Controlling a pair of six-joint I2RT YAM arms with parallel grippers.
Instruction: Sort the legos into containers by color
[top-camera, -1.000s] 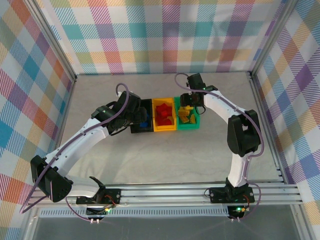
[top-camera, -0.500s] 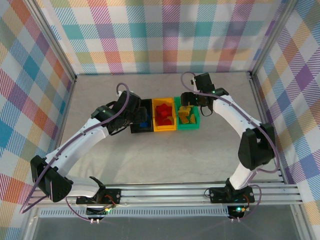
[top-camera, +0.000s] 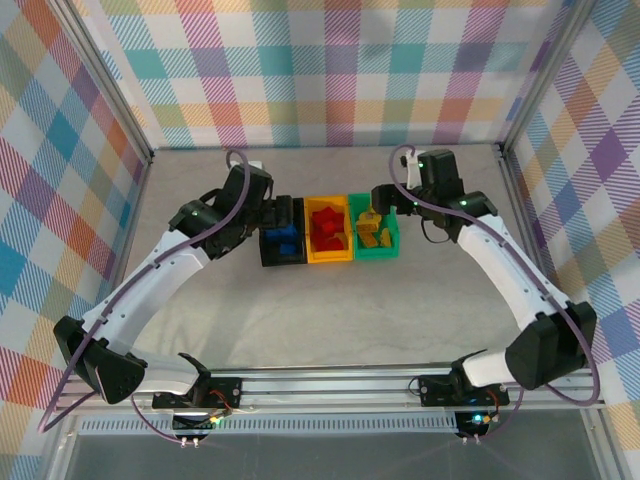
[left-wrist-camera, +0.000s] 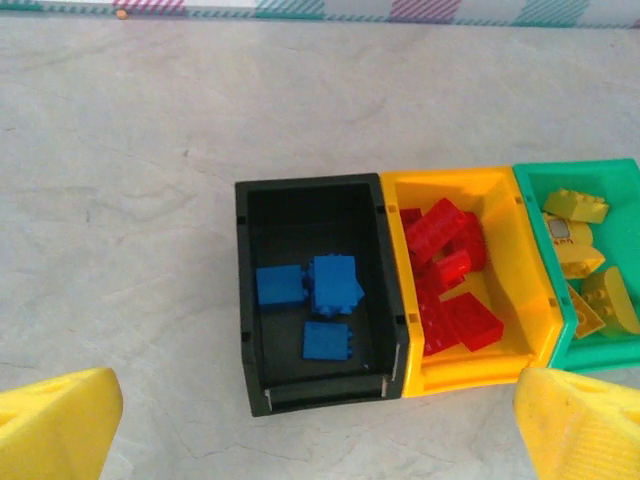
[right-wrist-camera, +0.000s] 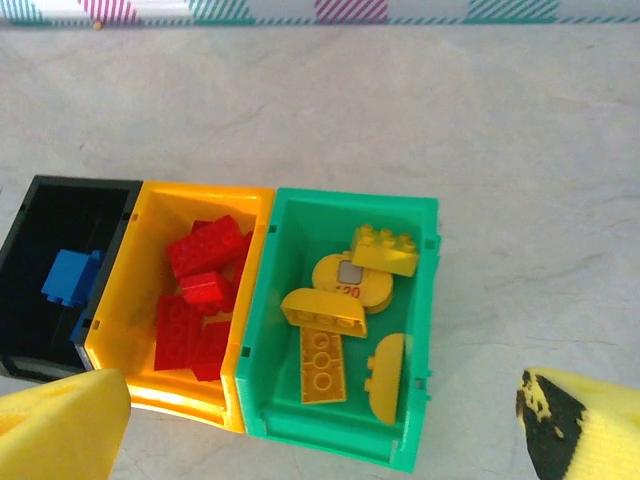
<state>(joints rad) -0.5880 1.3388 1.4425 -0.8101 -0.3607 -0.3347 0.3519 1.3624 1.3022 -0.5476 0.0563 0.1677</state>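
Three bins stand side by side at mid-table: black (top-camera: 270, 258), yellow-orange (top-camera: 330, 258), green (top-camera: 376, 252). In the left wrist view the black bin (left-wrist-camera: 243, 300) holds four blue legos (left-wrist-camera: 318, 290), and the yellow-orange bin (left-wrist-camera: 530, 290) holds several red legos (left-wrist-camera: 450, 270). In the right wrist view the green bin (right-wrist-camera: 262, 330) holds several yellow legos (right-wrist-camera: 330, 320). My left gripper (top-camera: 283, 211) hovers over the black bin's far end, open and empty (left-wrist-camera: 320, 428). My right gripper (top-camera: 386, 196) hangs above the green bin's far end, also open and empty (right-wrist-camera: 320, 430).
Bare grey table (top-camera: 330, 320) stretches in front of the bins and to both sides. Checkered walls (top-camera: 330, 70) and metal frame posts (top-camera: 525, 210) close the workspace in. A metal rail (top-camera: 330, 385) with both arm bases runs along the near edge.
The right arm swung its elbow out to the right and its gripper rose from the green bin. The left gripper rose a little above the black bin toward the far side.
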